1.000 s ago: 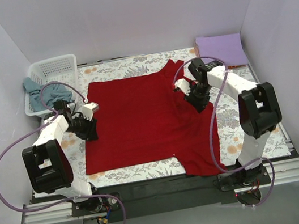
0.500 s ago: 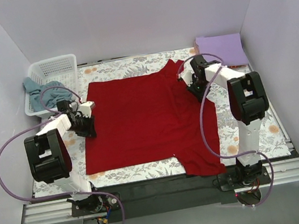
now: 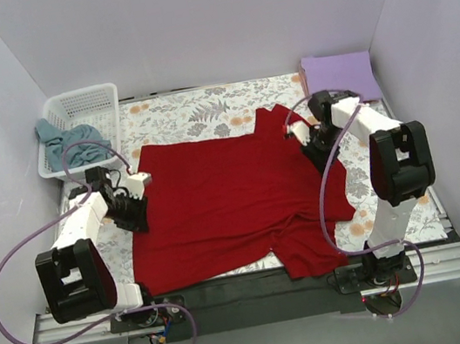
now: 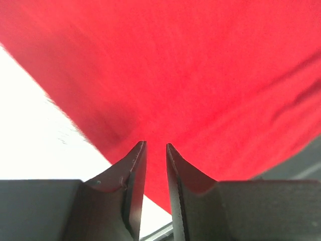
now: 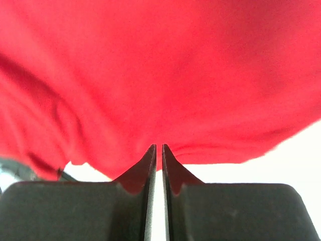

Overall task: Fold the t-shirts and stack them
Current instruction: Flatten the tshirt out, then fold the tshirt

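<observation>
The red shirt [image 3: 225,195] lies spread mid-frame on the desk [image 3: 194,114], left gripper [image 3: 136,216] and right gripper [image 3: 315,151] each at a side edge: you should carry both edges at matching height and pace so the cloth folds flat, not bunched.

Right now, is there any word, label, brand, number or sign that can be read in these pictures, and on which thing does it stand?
None can be read. The red t-shirt, the lavender t-shirt and the white basket show no text; the floral cloth bears only a printed pattern.
</observation>
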Controlling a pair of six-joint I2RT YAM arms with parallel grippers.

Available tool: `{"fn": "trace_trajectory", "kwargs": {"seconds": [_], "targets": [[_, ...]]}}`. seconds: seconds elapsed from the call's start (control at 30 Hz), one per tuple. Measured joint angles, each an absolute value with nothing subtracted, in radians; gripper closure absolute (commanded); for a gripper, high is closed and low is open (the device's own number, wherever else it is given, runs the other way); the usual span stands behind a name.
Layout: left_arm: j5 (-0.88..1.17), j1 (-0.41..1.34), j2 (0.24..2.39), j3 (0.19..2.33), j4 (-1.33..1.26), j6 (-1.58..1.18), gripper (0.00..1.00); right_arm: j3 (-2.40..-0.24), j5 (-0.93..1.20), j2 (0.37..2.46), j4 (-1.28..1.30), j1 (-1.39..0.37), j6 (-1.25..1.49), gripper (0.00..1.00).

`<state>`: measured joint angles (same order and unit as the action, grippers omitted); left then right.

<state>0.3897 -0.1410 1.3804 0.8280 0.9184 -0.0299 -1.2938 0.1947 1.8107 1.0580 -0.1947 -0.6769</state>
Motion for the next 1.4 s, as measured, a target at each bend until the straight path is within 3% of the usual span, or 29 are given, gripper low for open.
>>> {"fn": "trace_trajectory", "kwargs": {"seconds": [0.13, 0.3, 0.47, 0.8, 1.17, 1.27, 1.4], "targets": [[0.427, -0.141, 1.457, 0.992, 0.900, -0.073, 0.74, -1.565, 0.221, 1.919, 1.021, -0.174, -0.635, 0.87], [0.454, -0.141, 1.549, 1.077, 0.816, -0.143, 0.69, -1.692, 0.205, 2.035, 0.961, -0.165, -0.577, 0.85], [0.468, -0.141, 1.633, 1.165, 0.770, -0.202, 0.61, -1.769, 0.190, 2.135, 0.914, -0.157, -0.520, 0.71], [0.536, -0.141, 1.847, 1.438, 0.694, -0.305, 0.57, -1.993, 0.214, 2.236, 0.836, -0.124, -0.410, 0.41], [0.542, -0.141, 2.004, 1.573, 0.677, -0.340, 0.55, -2.105, 0.297, 2.379, 0.804, -0.102, -0.379, 0.50], [0.543, -0.137, 2.020, 1.591, 0.681, -0.349, 0.55, -2.124, 0.339, 2.431, 0.805, -0.092, -0.368, 0.60], [0.541, -0.133, 2.047, 1.625, 0.686, -0.358, 0.55, -2.148, 0.419, 2.436, 0.801, -0.066, -0.351, 0.58]]}}
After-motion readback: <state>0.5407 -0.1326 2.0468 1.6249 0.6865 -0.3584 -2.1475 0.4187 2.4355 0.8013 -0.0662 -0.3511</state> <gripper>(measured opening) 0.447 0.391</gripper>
